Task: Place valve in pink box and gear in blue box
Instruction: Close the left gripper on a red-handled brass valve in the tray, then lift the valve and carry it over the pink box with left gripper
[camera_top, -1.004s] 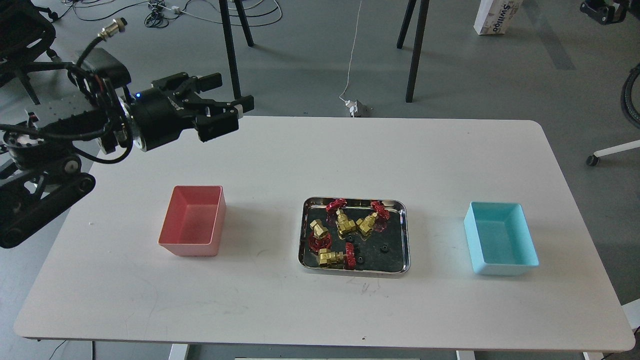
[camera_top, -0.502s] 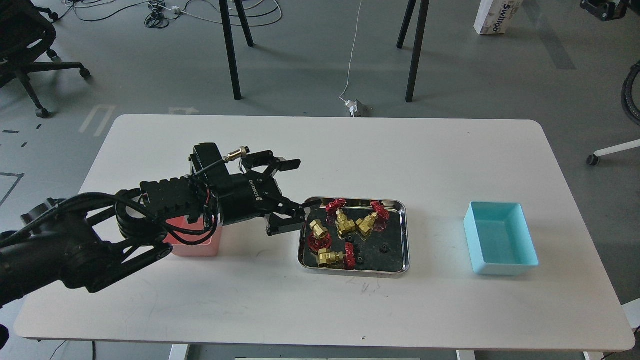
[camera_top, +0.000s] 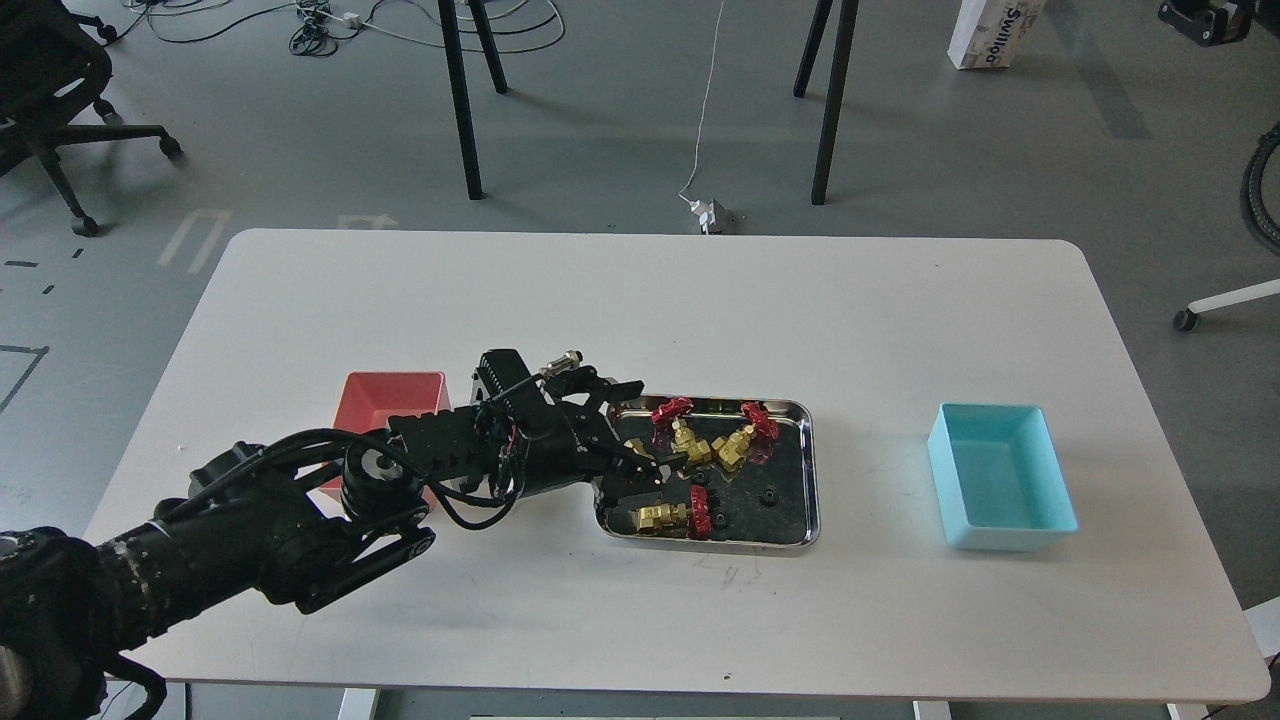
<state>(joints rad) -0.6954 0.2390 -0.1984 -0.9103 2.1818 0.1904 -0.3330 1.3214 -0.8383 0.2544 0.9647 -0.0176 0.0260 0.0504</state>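
The left pincer (camera_top: 640, 430) reached in from the lower left of the frame and sat over the left end of the steel tray (camera_top: 805, 480), its two fingers spread apart, one along the tray's upper-left rim and the other lower, inside the left part of the tray. The brass body of a valve lay between them. The right pincer was out of the frame.

The tray lay at the centre of the white bench (camera_top: 700, 300). One valve (camera_top: 668, 515) lay near the tray's lower edge with its long axis running left to right, brass body to the left, red handwheel to the right. Two more valves (camera_top: 690, 445) stood close together in the upper middle, their handwheels toward the upper rim. A gear (camera_top: 768, 496) rested on the tray floor to the right of centre, apart from the valves, with another just right of the lying valve's handwheel.

The pink box (camera_top: 375, 400) stood left of the tray, its lower half covered by the arm. The blue box (camera_top: 1000, 475) stood well apart at the right, with bare bench on all sides and wide open surface along the upper and lower edges.
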